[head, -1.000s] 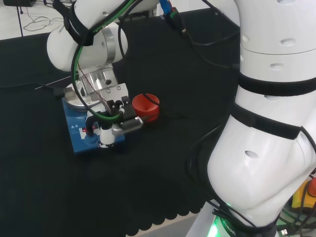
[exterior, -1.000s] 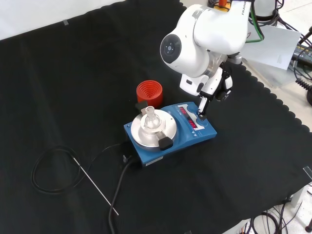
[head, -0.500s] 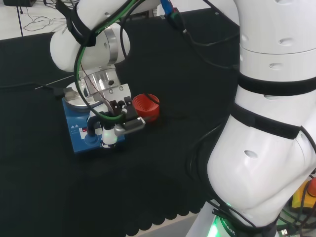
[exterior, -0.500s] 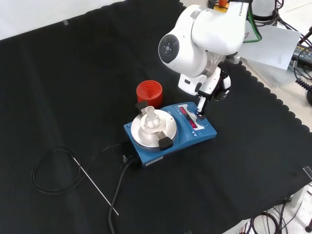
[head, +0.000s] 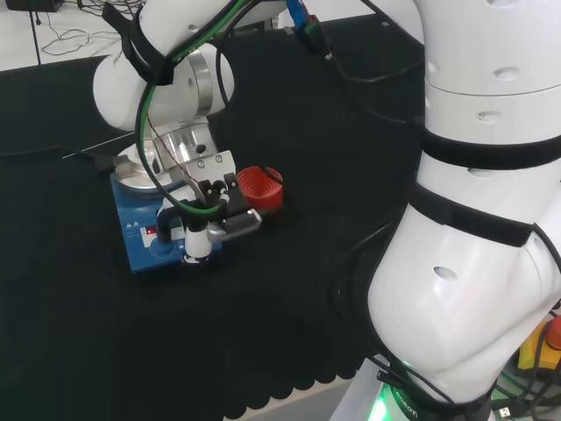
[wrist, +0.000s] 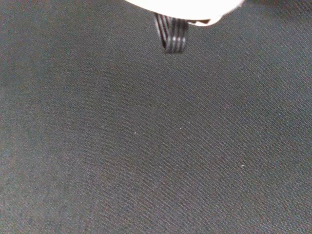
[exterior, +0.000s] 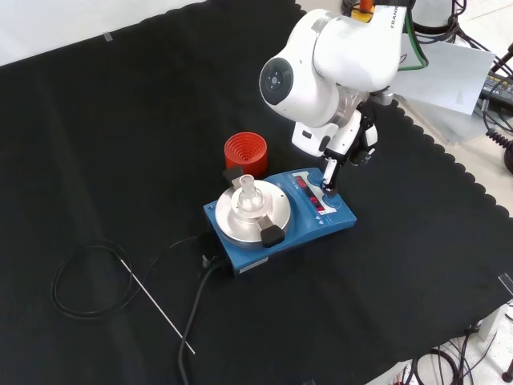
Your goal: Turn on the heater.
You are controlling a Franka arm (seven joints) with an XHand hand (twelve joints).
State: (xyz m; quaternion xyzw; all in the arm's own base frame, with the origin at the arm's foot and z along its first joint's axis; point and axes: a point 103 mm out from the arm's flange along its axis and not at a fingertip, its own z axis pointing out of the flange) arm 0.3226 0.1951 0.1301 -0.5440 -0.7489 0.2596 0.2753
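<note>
The blue, box-shaped heater (exterior: pixel 280 220) with a round silver top plate (exterior: pixel 251 212) sits near the middle of the surface (exterior: pixel 96 144), which is covered in black cloth. A small clear glass vessel (exterior: pixel 248 192) stands on the plate. In the front view, the heater's control panel, with a red-lit display (exterior: pixel 310 195), faces right. The robot hand (exterior: pixel 343 148) comes down from under the white arm link (exterior: pixel 329 56), and one extended finger (exterior: pixel 329 178) points at the far end of the panel, its tip at or just above the panel; contact cannot be confirmed. The other fingers are partly hidden, and nothing is grasped. In the head view, the robot hand (head: pixel 206 230) sits over the near right corner of the heater (head: pixel 145 237). A red ribbed ring stand (exterior: pixel 245 153) rests just behind the heater in the front view, apart from the robot hand. A black cable (exterior: pixel 88 281) and a thin metal rod (exterior: pixel 156 305) lie on the cloth to the left of the heater. The wrist view shows black cloth (wrist: pixel 146 146) under a blurred white part of the robot hand (wrist: pixel 185 6).
</note>
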